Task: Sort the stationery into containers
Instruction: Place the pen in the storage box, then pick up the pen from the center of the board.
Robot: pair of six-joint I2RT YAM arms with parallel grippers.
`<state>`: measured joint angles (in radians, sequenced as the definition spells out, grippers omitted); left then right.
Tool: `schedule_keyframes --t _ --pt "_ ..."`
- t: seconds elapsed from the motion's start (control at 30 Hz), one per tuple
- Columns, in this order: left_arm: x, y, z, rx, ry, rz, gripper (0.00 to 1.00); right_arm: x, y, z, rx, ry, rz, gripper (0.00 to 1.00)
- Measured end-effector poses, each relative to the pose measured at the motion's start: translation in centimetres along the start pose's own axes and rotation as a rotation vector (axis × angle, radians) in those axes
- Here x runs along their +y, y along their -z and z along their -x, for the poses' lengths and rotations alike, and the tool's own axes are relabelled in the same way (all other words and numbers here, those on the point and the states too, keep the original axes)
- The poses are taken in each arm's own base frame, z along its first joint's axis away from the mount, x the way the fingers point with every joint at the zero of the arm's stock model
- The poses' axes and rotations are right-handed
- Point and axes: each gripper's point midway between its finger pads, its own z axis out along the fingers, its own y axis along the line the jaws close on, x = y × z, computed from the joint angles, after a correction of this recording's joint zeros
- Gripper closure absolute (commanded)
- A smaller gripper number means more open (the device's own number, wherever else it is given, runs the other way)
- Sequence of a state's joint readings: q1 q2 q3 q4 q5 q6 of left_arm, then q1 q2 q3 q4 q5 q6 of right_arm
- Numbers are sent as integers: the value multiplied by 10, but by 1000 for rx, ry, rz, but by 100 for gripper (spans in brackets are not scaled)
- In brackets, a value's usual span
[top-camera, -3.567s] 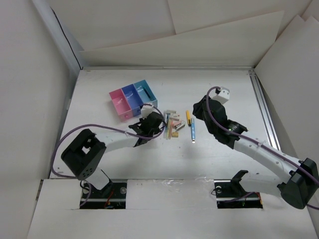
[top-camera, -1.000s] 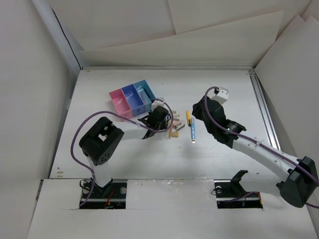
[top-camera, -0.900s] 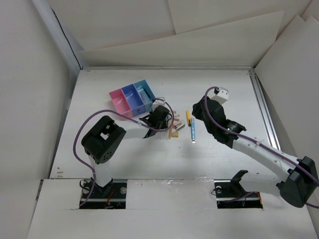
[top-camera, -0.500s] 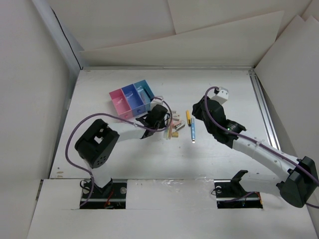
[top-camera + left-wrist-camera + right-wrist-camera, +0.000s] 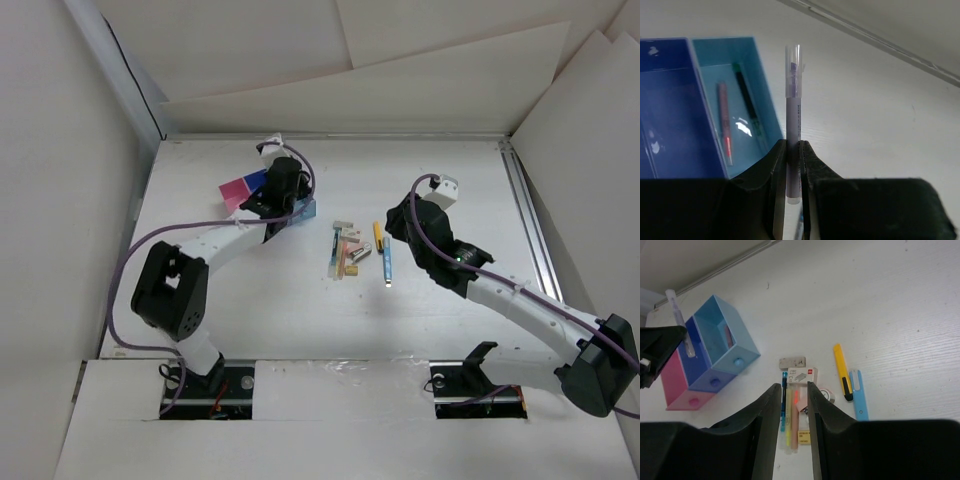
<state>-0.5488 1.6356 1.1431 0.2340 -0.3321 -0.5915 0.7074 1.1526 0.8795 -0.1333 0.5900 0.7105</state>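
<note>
Wide white table [image 5: 450,170], walled in with pale boards, both arms out over it. The left arm [image 5: 225,240] is stretched far up and to the left, its wrist right over the trays [image 5: 236,190]. The right arm [image 5: 510,295] hangs above the middle of the table. There are three joined trays: pink [image 5: 677,385], dark blue [image 5: 670,110] and light blue [image 5: 715,75]. The left gripper [image 5: 793,145] is clamped tight on a clear pen [image 5: 793,115], which stands straight up between the fingers. It is held above the trays near the light-blue wall; which compartment lies under it, I cannot tell. The right gripper [image 5: 793,385] has its fingers apart with nothing between them, hovering over the pile [image 5: 345,252], well clear of the trays. That pile sits mid-table: several pens side by side, a small white box [image 5: 802,374], a grey eraser [image 5: 792,362] at the far end and a tan block [image 5: 803,436] at the near end. Just to its right lie a yellow pen [image 5: 841,371] and a light-blue pen [image 5: 859,401], side by side and nearly touching. Down in the light-blue tray rest a red pen [image 5: 724,122] and a dark pen [image 5: 747,110], lying lengthwise close together.
</note>
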Motion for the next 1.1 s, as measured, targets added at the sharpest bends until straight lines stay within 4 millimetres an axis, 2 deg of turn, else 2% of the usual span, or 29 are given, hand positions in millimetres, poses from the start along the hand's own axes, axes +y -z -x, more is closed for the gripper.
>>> schedule_keyframes --t 0.13,0.23,0.3,0.37,0.4,0.6,0.7,0.8,0.87,0.9,0.97,1.03,1.1 --pt "38 -32 -7 29 31 102 94 0 0 0 1 1 1 66" --pt "52 -44 -15 55 34 147 90 1 0 -1 1 1 2 66" --pt "54 -49 -18 65 32 162 82 1 1 -1 2 1 3 66" --pt "55 -52 -19 68 36 168 68 2 1 -1 3 2 5 66" --pt "55 -53 -20 68 37 171 65 2 1 -1 3 2 6 66" --pt "53 -50 -22 59 42 163 62 2 1 -2 3 2 6 66" --pt "54 -36 -33 73 13 154 68 2 1 -2 3 2 6 66" --pt "36 -8 -61 112 -42 90 73 2 1 -1 3 2 6 66" --pt "18 15 -91 158 -91 23 73 2 1 -1 3 2 6 66" --pt "8 30 -113 194 -123 -18 73 2 1 -1 3 2 6 66" --pt "2 49 -144 254 -171 -61 73 2 1 -1 3 2 6 66" --pt "6 65 -174 317 -215 -83 74 2 1 -1 3 2 6 66" --pt "18 74 -191 363 -239 -79 77 2 1 -2 3 3 6 66"
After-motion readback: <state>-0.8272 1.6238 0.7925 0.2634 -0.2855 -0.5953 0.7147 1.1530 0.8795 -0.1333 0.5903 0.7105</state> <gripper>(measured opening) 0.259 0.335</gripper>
